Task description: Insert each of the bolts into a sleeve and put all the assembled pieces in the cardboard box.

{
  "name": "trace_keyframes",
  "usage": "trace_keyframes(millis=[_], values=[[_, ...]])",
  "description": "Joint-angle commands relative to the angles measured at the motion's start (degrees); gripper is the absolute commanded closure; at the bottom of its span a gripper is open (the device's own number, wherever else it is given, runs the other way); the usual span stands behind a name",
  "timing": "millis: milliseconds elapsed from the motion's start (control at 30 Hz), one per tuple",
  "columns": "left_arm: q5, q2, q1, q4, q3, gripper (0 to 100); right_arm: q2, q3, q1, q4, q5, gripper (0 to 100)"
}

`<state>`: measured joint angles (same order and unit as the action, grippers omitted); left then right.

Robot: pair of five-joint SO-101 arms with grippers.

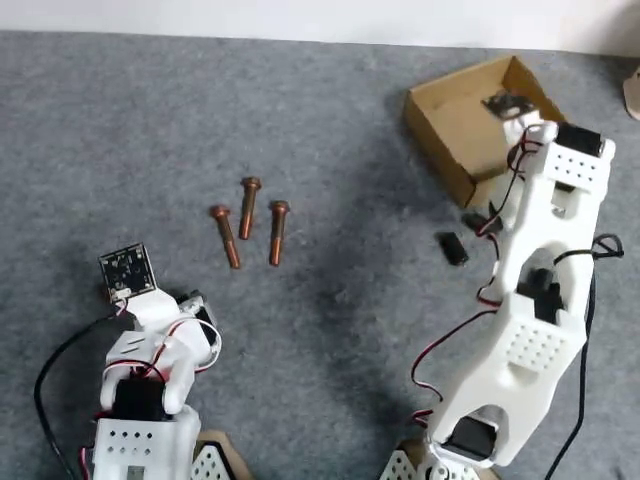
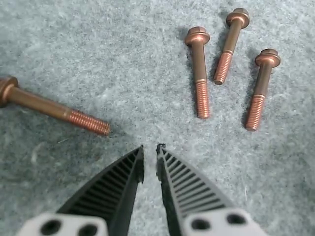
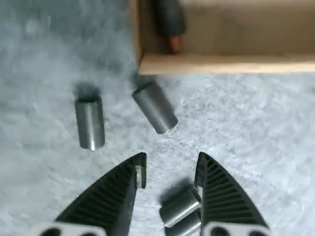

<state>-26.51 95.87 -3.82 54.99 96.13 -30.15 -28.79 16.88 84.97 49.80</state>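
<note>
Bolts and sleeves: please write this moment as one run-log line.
left gripper part open, empty, near bolts | right gripper open over sleeves | one assembled piece in cardboard box

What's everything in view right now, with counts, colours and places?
Carpet: one, grey, covering the table.
Cardboard box: one, brown, far right on the carpet.
Bolts: four, copper, on the carpet, three grouped, one apart.
Sleeves: at least four, grey, on the carpet beside the box.
Assembled piece: one, dark with copper tip, inside the box.
Left claw: one, black, facing the bolts.
Right claw: one, black, open over two sleeves.
</note>
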Motion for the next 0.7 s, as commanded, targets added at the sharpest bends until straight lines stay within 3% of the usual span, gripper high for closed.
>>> trace_keyframes(millis=[0,300,667], values=[[-0.09,-0.04,-0.31,0.18,1.45,94,-1.19,-0.57,1.36,-1.01,7.56,84.7],[-0.09,-0.04,-0.31,0.18,1.45,94,-8.57,-0.66,1.10,-10.95,14.15,84.7],[-0.09,-0.04,-0.31,0.18,1.45,94,-8.75,-0.75,-1.71,-12.00,17.14,84.7]])
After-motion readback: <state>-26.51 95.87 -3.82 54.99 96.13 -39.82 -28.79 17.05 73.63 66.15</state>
